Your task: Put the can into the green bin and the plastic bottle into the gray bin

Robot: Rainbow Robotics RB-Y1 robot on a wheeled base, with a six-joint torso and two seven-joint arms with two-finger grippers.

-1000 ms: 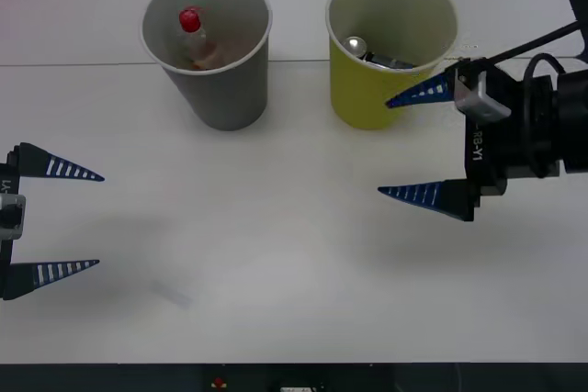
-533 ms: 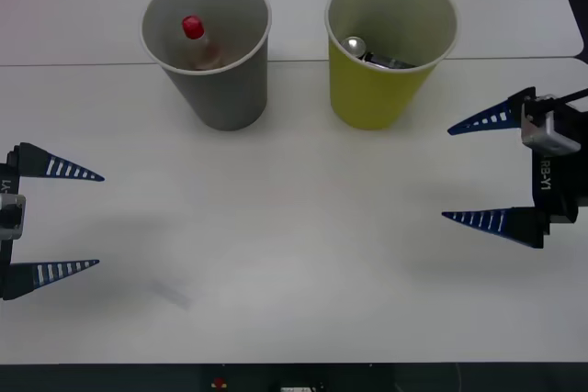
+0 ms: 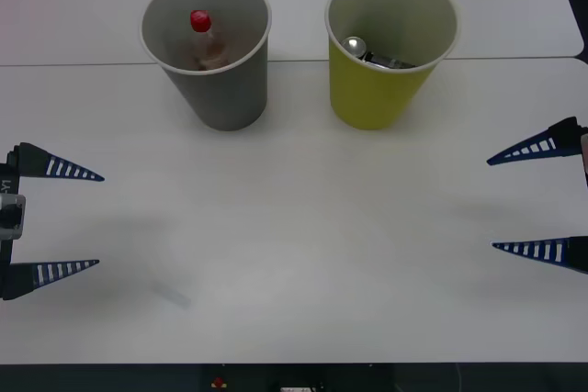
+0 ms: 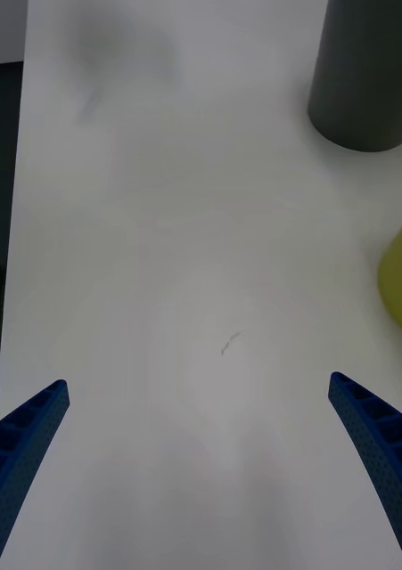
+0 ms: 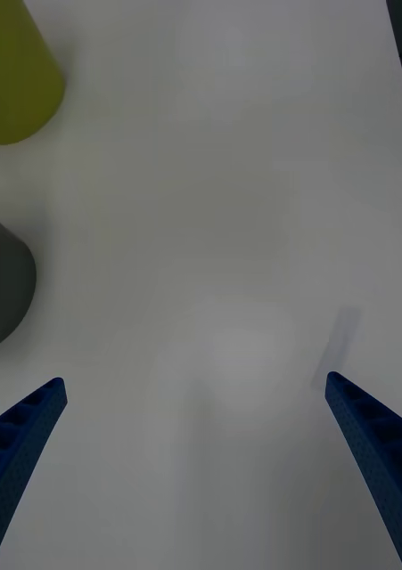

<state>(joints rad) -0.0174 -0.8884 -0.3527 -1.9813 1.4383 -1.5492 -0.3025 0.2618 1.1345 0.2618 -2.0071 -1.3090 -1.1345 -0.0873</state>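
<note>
Both items sit in their bins, well apart from your grippers.
Can (image 3: 355,44) in green bin (image 3: 377,94), plastic bottle (image 3: 204,36) in gray bin (image 3: 225,89), near the worktop's far edge; left gripper (image 3: 97,220) and right gripper (image 3: 491,204) spread wide, empty, at its side edges.

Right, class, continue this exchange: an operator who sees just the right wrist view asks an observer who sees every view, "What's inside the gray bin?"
Observer: The plastic bottle is inside the gray bin, red cap uppermost.
Operator: And the green one?
Observer: The can lies inside the green bin.
Operator: My right gripper is open. Where's the left?
Observer: The left gripper is open too, over the table's left side, apart from both bins.
</note>
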